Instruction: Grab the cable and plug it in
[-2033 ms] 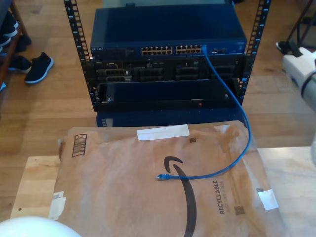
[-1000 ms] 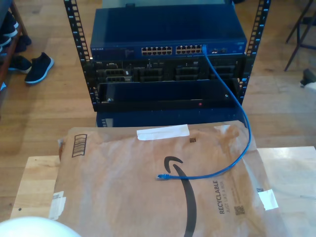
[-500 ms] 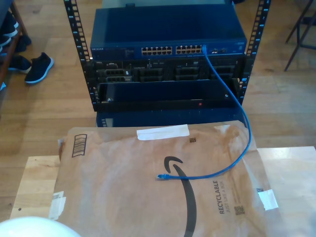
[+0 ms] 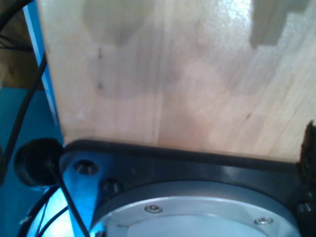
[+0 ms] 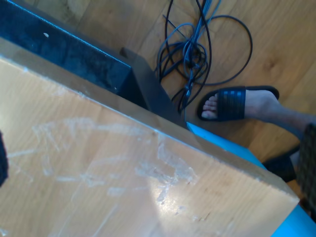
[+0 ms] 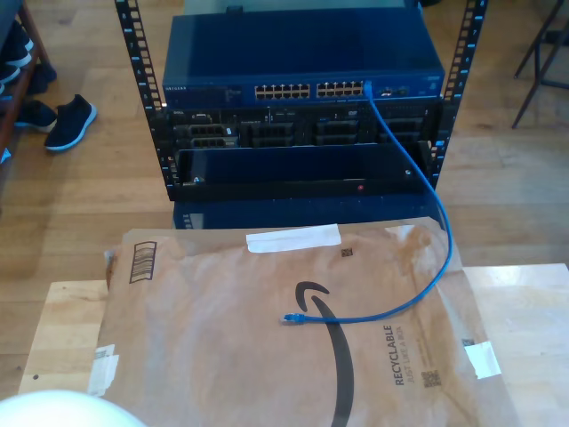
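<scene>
Bright blue and thin, the ethernet cable (image 6: 427, 222) has one end seated in a port at the end of the upper port row, toward the exterior view's right, of the dark blue network switch (image 6: 302, 62) mounted at the top of the black equipment rack (image 6: 302, 169). From that port the cable drops down past the front of the rack, curves over the far edge of the flattened brown cardboard mailer (image 6: 222, 356) and ends in a small translucent blue plug (image 6: 291, 318) lying loose on the cardboard, just beside the printed black curved logo. The mailer, relative to the rack, lies directly in front and below, covering most of a pale wooden table (image 6: 62, 329); a white tape strip (image 6: 293, 238) sits on the cardboard edge nearest the rack. Dark shoes (image 6: 69, 120) rest on the wood floor beside the rack, on the exterior view's left. A white rounded shape (image 6: 62, 411) shows at the exterior view's lower left corner. First wrist view: pale wood surface (image 4: 173, 74) close to the lens, with a black and silver round mount (image 4: 197, 197) and black leads over a blue area. My first gripper: jaw state cannot be told. Second wrist view: scratched wooden tabletop edge (image 5: 123, 177), tangled dark cables (image 5: 197, 49) on the floor, and a person's foot in a black slide sandal (image 5: 237, 102). My second gripper: jaw state likewise cannot be told.
</scene>
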